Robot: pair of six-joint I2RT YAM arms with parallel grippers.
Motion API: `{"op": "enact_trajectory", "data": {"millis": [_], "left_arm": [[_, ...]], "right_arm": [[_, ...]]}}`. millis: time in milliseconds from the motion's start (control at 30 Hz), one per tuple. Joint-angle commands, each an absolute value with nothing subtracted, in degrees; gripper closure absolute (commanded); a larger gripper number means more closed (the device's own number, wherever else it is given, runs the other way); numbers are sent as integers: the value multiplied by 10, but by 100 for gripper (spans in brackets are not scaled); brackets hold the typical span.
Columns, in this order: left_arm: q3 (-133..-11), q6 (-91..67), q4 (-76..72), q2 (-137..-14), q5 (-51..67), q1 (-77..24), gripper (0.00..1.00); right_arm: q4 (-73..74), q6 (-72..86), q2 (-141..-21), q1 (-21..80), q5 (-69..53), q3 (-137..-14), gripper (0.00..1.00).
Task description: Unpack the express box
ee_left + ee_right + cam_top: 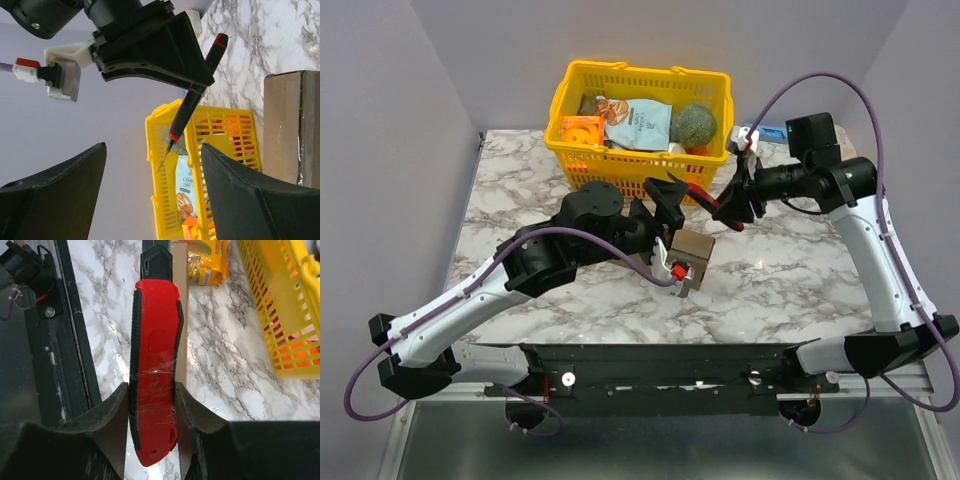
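My left tool (pixel 152 150) stands with jaws wide apart; my right tool (pixel 151 389) clamps a red-and-black plastic utility knife (pixel 152 340), both arms reaching inward toward that knife.

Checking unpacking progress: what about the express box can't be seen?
Express box lid and contents, top view: the left arm covers part of it.
Left wrist view: box cut off by the right edge; one side shows.
Right wrist view: the knife in the right gripper hides most of it.

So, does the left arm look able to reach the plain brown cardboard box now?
Probably yes: its open pincer hangs well above the box, nothing between them, though it must turn.
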State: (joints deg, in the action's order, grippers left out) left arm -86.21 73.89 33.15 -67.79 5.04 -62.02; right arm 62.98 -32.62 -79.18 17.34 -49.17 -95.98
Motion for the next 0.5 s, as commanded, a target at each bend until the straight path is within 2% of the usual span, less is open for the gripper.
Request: {"op": "enact_trajectory", "data": {"millis": [0, 300, 467], "left_arm": [[-860, 786, 320, -693, 39, -621, 15], [-847, 818, 295, -726, 4, -621, 21], [-850, 826, 312, -737, -17, -621, 32]], "right_arm": [[648, -323, -780, 191, -483, -1002, 100], [661, -350, -744, 230, -471, -968, 99], [664, -351, -733, 234, -478, -969, 99]]}}
